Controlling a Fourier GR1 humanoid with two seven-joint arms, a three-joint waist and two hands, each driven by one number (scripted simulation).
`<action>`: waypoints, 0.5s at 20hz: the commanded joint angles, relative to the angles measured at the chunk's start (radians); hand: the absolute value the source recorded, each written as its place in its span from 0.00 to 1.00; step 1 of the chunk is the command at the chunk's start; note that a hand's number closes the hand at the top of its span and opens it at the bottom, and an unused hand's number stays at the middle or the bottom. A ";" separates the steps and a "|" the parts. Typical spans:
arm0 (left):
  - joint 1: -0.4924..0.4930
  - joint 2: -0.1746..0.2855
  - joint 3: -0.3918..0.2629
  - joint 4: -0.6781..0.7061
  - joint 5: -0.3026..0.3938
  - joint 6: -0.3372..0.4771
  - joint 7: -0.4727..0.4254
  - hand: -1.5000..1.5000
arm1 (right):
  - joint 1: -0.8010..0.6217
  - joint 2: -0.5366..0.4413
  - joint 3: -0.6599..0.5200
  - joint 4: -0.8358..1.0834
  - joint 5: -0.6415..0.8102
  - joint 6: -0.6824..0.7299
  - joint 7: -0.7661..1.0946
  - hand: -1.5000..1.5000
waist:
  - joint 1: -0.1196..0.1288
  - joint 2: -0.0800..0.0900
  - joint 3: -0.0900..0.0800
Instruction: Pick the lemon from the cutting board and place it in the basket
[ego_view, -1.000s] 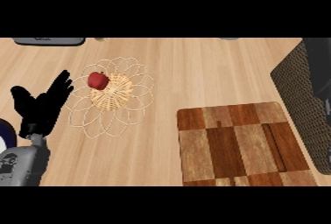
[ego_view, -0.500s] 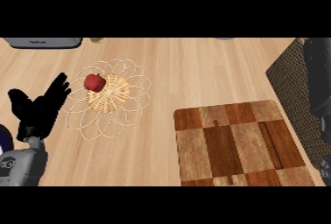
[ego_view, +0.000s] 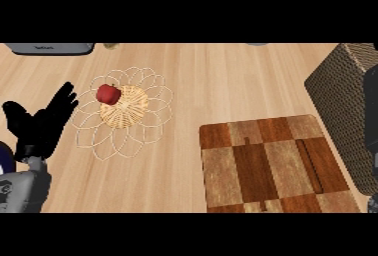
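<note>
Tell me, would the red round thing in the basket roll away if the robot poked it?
It would probably roll a bit, since the red thing looks rounded. It likely wouldn't go far: it sits in the basket, ringed by wire loops. Its skin looks smooth, so it might be slippery.

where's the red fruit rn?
Head view, upper left: the red fruit sits inside the wire basket, just right of the left hand, well left of the cutting board.

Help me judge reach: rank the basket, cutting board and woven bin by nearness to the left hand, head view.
1. Wire basket, just right of the left hand.
2. Cutting board, lower right.
3. Woven bin, far right edge.
</note>
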 joint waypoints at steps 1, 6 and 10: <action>0.032 0.004 0.014 -0.027 0.011 -0.011 -0.002 0.50 | 0.034 0.043 0.021 -0.078 -0.038 -0.016 0.074 0.00 | -0.003 -0.004 -0.001; -0.005 0.008 0.021 0.034 0.003 -0.014 -0.019 0.50 | 0.049 0.056 0.015 -0.086 -0.014 -0.179 0.093 0.00 | 0.004 0.002 -0.001; 0.023 -0.002 0.003 -0.002 0.000 -0.014 0.004 0.50 | 0.048 0.054 -0.043 -0.281 0.015 -0.219 0.116 0.00 | -0.007 -0.008 -0.001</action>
